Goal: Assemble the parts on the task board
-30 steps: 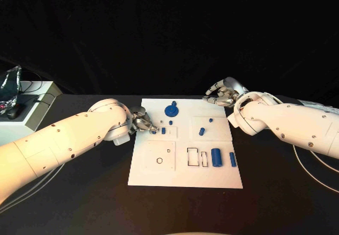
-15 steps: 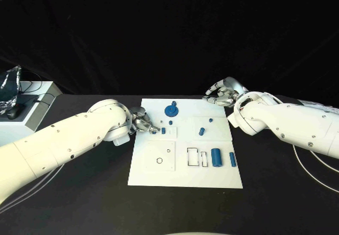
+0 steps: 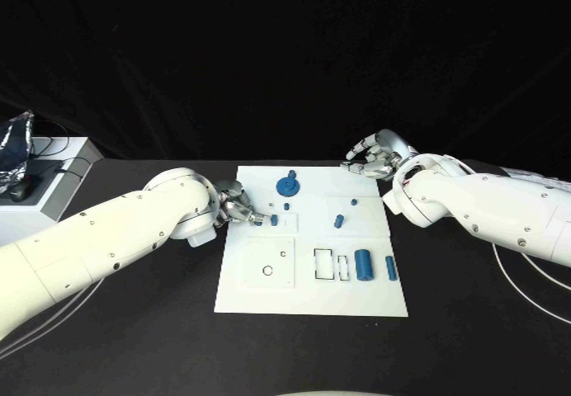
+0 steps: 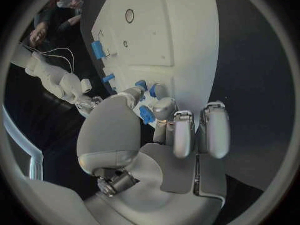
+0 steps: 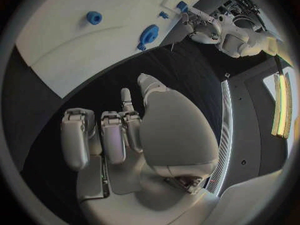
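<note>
- Head view: task board (image 3: pixel 312 289) lies mid-table, and I take it as my landmark for everything below.
- On the board I see a blue gear-like part (image 3: pixel 288 185) near its far edge, a small peg (image 3: pixel 341 220) toward the middle, a tiny stud (image 3: pixel 355 201) just beyond that, and a thick cylinder (image 3: pixel 364 266) with a thinner pin (image 3: pixel 392 268) beside it on the right side.
- Outlined slots (image 3: pixel 323 264) left of the cylinder, and an oval hole (image 3: pixel 269 271) in the near-left panel, look unfilled.
- Left hand (image 3: pixel 240 208) is at the board's left edge, and I read it as pinching a small blue part (image 4: pixel 146 115) between thumb and fingers; the left wrist view shows that blue piece at the fingertips.
- Right hand (image 3: pixel 374 158) hovers off the board's far right corner, fingers curled in, nothing in them that I can see.
- My judgement: early to mid assembly. Several parts lie loose, and one insertion is in hand.
- No brand, label or legible writing visible on board or parts.
</note>
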You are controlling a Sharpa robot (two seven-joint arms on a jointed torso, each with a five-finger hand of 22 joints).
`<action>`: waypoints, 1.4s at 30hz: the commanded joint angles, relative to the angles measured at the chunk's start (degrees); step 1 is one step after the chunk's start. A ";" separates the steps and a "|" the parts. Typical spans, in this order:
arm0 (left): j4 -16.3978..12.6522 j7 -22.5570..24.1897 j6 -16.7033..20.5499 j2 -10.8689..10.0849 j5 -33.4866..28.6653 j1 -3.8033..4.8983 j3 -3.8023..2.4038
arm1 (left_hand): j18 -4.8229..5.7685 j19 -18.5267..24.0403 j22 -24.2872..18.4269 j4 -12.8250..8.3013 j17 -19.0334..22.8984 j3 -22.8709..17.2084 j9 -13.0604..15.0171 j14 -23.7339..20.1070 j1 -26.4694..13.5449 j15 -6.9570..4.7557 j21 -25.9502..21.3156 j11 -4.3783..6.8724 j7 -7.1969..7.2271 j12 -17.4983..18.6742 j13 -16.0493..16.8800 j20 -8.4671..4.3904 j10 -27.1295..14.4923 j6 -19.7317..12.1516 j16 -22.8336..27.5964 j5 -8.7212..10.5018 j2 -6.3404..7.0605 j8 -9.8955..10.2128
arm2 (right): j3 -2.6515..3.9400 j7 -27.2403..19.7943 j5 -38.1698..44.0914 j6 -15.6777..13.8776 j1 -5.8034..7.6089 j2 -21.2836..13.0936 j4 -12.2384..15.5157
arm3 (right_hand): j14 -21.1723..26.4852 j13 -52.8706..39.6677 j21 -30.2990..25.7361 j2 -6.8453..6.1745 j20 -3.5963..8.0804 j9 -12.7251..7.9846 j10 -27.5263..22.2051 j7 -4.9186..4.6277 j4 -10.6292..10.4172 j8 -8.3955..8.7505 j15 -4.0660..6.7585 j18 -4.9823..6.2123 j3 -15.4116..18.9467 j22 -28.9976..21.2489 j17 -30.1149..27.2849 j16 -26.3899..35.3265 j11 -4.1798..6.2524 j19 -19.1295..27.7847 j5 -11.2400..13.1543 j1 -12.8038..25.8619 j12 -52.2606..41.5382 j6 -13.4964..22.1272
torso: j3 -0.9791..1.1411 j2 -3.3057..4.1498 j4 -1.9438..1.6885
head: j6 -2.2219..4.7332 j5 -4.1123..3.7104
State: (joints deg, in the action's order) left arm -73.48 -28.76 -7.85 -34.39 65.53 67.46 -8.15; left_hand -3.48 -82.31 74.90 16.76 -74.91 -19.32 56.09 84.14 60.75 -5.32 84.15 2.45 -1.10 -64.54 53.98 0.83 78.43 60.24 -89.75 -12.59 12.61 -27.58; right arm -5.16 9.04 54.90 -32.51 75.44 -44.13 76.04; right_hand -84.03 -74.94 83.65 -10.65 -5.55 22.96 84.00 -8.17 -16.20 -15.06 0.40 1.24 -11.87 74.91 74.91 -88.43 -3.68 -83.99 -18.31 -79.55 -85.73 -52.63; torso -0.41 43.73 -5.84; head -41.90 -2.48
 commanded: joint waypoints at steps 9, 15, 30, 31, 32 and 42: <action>-1.47 -0.14 1.50 -1.15 -0.80 -0.05 -1.92 | 0.81 -0.45 4.55 0.07 -15.09 2.37 0.20 5.86 -0.90 -0.27 0.10 0.31 0.06 -0.29 0.06 0.16 0.20 0.45 -0.25 3.45 -1.29 0.47 | 0.02 -0.56 0.56 0.09 -0.04 -0.05 -0.12 | -4.63 -11.02 -0.36 -0.20 0.19 0.18 2.13 -0.12 -0.08 -0.14 0.23 0.39 -0.59 11.41 9.33 0.38 0.16 -2.95 -0.35 0.46 0.45 0.56 | 0.02 -0.03 -0.04 | 0.06 -0.10; -2.36 0.36 3.62 -2.39 -3.75 -0.08 -3.49 | 0.44 0.62 3.06 -0.02 -14.88 3.19 0.28 5.80 -0.29 -0.13 -0.79 0.01 -0.36 1.99 -2.82 0.21 -1.49 -0.94 -0.16 3.31 -1.85 1.08 | 0.01 -0.72 0.45 -0.04 -0.05 -0.13 -0.14 | -4.63 -11.02 -0.36 -0.20 0.19 0.18 2.13 -0.12 -0.08 -0.14 0.23 0.39 -0.59 11.41 9.33 0.38 0.16 -2.95 -0.35 0.46 0.45 0.56 | 0.01 0.00 0.01 | 0.13 -0.18; -3.70 30.81 16.35 -3.49 -6.11 -0.53 -2.31 | -6.57 36.49 -37.41 -7.90 38.22 -13.63 -17.55 -32.88 24.18 9.43 -39.62 -10.07 -8.25 32.59 -34.26 8.53 -30.51 -17.05 39.81 2.61 0.89 12.20 | 0.00 -8.09 -4.27 -3.00 -0.07 -0.56 -0.37 | -2.37 2.19 -12.25 -1.14 0.45 1.64 -8.92 -0.09 0.24 -0.16 0.51 2.88 -4.68 5.03 0.91 4.58 0.37 2.05 -0.54 -0.52 16.13 1.48 | -0.05 -0.03 -0.06 | 1.06 -0.76; -3.61 32.98 17.63 -3.29 -3.94 -0.56 -1.86 | -6.61 36.62 -37.12 -8.57 38.99 -13.75 -18.83 -32.46 24.08 9.51 -39.40 -10.25 -7.61 33.81 -35.62 8.64 -30.35 -16.67 40.05 2.63 1.15 12.69 | 0.00 -8.97 -4.81 -3.21 -0.07 -0.53 -0.44 | -2.05 5.72 -14.13 -1.40 0.53 1.91 -11.27 -0.05 0.29 -0.18 0.60 3.22 -5.61 4.01 -0.33 5.35 0.44 2.70 -0.59 -0.64 20.27 1.55 | -0.06 -0.04 -0.06 | 1.08 -0.77; -3.56 33.73 18.08 -3.19 -3.08 -0.57 -1.68 | -6.68 36.67 -36.88 -9.05 39.45 -13.87 -19.73 -32.19 24.06 9.43 -39.18 -10.29 -7.50 34.58 -36.55 8.69 -29.93 -16.13 40.09 2.62 1.18 12.97 | 0.00 -9.33 -5.04 -3.29 -0.07 -0.52 -0.48 | -1.54 8.79 -16.41 -1.56 0.60 2.07 -13.36 -0.03 0.30 -0.18 0.64 3.66 -6.26 2.77 -1.99 6.35 0.51 3.61 -0.63 -0.74 23.94 1.58 | -0.03 -0.03 -0.02 | 1.12 -0.75; -0.37 39.86 23.01 0.13 12.83 -0.76 1.41 | -7.04 33.53 -35.35 -11.27 40.94 -12.10 -26.95 -28.02 21.84 9.32 -37.17 -10.49 -7.45 41.08 -44.46 8.75 -27.78 -11.53 34.86 2.69 1.68 15.36 | -0.03 -14.96 -7.71 -4.23 -0.08 0.06 -1.49 | 2.55 33.33 -36.93 -3.97 0.90 4.02 -20.14 0.08 1.59 0.04 0.95 6.69 -13.52 -9.01 -16.36 17.91 0.75 9.49 -0.64 -0.79 50.43 1.29 | 0.03 0.07 0.00 | 1.76 -0.76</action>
State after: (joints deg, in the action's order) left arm -74.10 6.24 11.61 -34.65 70.43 66.69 -6.74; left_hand -9.93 -48.58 39.50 5.52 -33.87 -31.53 29.25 55.86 83.12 3.99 46.88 -8.18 -8.56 -23.52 9.63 9.63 50.46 48.61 -54.69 -10.22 14.23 -12.49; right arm -5.20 -1.80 48.95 -35.78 75.39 -44.16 74.62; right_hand -81.67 -41.70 46.82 -14.20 -4.73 26.94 63.73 -7.97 -14.45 -15.06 1.32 7.08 -25.17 65.95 58.63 -70.62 -3.03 -74.56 -18.76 -80.23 -35.38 -50.96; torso -0.41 43.72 -5.88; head -40.26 -3.25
